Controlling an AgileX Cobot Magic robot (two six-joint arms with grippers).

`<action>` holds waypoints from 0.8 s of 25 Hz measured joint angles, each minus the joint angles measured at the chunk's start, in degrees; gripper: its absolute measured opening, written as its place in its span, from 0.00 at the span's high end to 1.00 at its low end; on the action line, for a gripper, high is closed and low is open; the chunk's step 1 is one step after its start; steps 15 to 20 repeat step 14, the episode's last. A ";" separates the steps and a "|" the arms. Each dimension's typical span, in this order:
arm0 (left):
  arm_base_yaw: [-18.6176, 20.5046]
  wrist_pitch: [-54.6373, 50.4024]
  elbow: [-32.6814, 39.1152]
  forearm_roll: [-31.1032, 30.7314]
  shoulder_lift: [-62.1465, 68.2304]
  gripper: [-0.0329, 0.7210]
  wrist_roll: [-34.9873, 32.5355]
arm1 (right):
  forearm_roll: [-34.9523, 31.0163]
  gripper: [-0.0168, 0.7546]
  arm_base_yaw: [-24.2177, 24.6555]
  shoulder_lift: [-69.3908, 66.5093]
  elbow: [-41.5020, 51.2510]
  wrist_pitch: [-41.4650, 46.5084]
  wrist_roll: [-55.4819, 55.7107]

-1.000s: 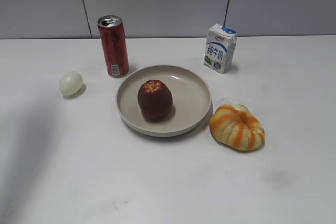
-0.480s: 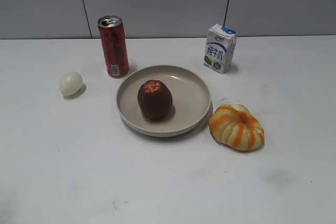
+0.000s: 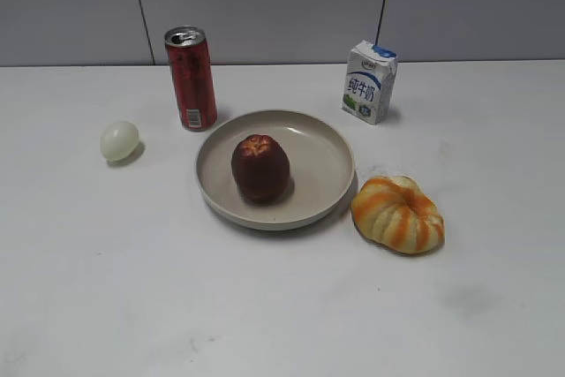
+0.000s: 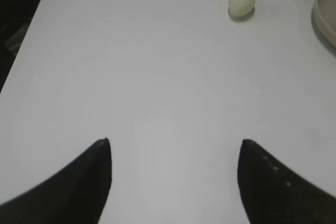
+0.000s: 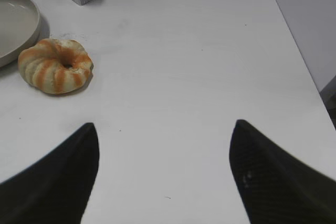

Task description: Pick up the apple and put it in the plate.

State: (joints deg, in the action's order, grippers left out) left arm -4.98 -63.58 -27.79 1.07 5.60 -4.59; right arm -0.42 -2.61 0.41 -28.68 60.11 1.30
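Note:
The dark red apple stands upright inside the beige plate at the middle of the table. The plate's rim also shows at the right edge of the left wrist view and at the left edge of the right wrist view. My left gripper is open and empty over bare table, well short of the plate. My right gripper is open and empty over bare table to the right of the plate. Neither gripper appears in the exterior view.
A red can stands behind the plate on the left, a milk carton behind on the right. A pale egg-shaped thing lies at the left. An orange-and-cream bread roll sits against the plate's right front.
A faint shadow at the left of the table a second ago is gone now. The apple, plate and other objects have not moved.

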 joint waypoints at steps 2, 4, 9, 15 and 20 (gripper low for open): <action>0.00 0.47 0.24 -0.01 -4.12 0.21 0.00 | 0.00 0.22 0.00 0.00 0.00 0.00 0.00; 0.00 0.87 0.24 -0.06 -5.66 0.21 0.00 | 0.00 0.22 0.00 0.00 0.00 0.00 0.00; 0.00 0.94 0.52 -0.05 -5.73 0.22 0.00 | 0.00 0.22 0.00 0.00 0.00 0.00 0.00; 0.00 0.94 0.54 -0.05 -5.73 0.22 0.00 | 0.00 0.22 0.00 0.00 0.00 0.00 0.00; 0.00 0.94 0.54 -0.05 -5.73 0.22 0.00 | 0.00 0.22 0.00 0.00 0.00 0.00 0.00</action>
